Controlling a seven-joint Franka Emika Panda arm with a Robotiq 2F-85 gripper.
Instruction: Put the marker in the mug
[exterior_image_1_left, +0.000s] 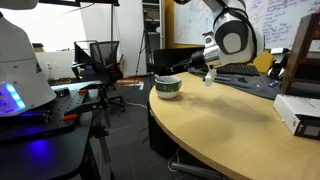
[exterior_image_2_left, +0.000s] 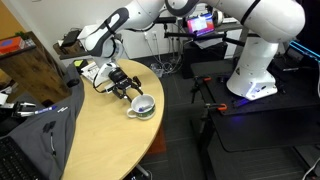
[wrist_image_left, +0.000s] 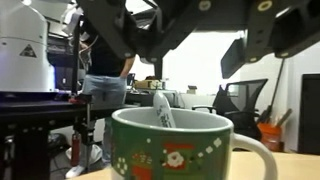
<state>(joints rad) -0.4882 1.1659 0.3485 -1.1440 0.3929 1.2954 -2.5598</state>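
The mug (wrist_image_left: 170, 148) fills the lower wrist view, white with a dark green patterned band. The marker (wrist_image_left: 162, 108) leans inside it, its lighter end sticking up above the rim. My gripper (wrist_image_left: 185, 50) is open just above and behind the mug, with its dark fingers (wrist_image_left: 236, 56) spread wide and nothing between them. In both exterior views the mug (exterior_image_1_left: 168, 87) (exterior_image_2_left: 142, 106) stands near the edge of the round wooden table (exterior_image_1_left: 230, 130) (exterior_image_2_left: 95, 135). The gripper (exterior_image_1_left: 197, 68) (exterior_image_2_left: 127, 90) is close beside it. The marker can just be made out there.
A white box (exterior_image_1_left: 298, 113) lies on the table. A dark cloth or bag (exterior_image_2_left: 40, 135) covers part of the tabletop. A wooden shelf (exterior_image_1_left: 300, 55) stands at the back. Office chairs (exterior_image_1_left: 100, 60) stand on the floor, and a white robot base (exterior_image_2_left: 255, 60) stands on a black table.
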